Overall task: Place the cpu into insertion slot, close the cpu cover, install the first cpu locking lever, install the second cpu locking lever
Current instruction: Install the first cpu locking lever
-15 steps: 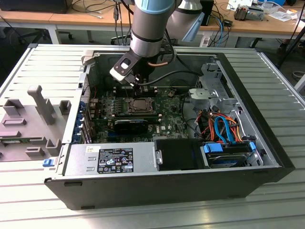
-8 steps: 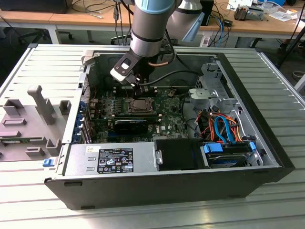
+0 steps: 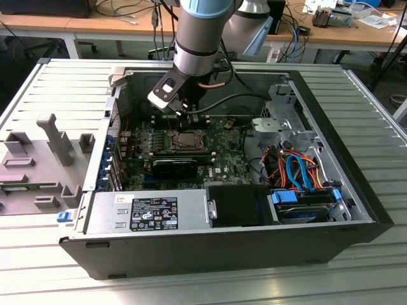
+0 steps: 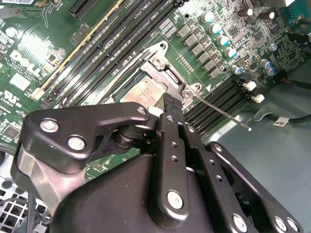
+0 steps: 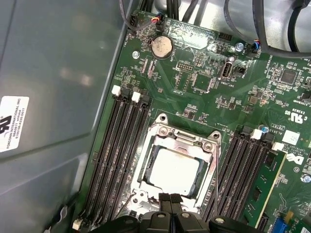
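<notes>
1. The cpu [image 5: 174,170]: seated in the insertion slot [image 5: 148,170], mid-frame in the exterior view, with the cpu cover [image 5: 182,141] lowered over it.
2. Gripper [image 5: 170,196]: fingers together, holding nothing; I judge it is set at the cover's edge to push.

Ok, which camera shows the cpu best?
The first wrist view: the cpu faces the camera, top nearly unobstructed. In the second wrist view the gripper hides part of it; in the exterior view it sits far off.
</notes>
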Motion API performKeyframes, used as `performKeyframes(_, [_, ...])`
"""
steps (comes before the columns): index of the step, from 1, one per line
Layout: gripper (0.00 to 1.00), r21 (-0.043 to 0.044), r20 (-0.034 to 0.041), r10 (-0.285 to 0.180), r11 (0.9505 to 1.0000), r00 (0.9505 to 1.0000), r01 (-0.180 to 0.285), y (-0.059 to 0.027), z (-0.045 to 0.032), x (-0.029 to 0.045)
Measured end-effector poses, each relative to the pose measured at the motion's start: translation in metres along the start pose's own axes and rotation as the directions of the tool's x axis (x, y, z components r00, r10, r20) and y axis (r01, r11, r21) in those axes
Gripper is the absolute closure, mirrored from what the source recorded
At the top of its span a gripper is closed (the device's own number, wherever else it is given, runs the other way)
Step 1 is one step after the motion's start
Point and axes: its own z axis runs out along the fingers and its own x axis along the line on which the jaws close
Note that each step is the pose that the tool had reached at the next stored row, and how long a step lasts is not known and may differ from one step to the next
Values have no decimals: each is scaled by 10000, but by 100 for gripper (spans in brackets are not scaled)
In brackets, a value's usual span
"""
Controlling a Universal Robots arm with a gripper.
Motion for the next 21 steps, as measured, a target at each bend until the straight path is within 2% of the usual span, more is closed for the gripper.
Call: performKeyframes(21, [89, 66, 55, -592, 9982, 9982, 591, 0, 0, 0])
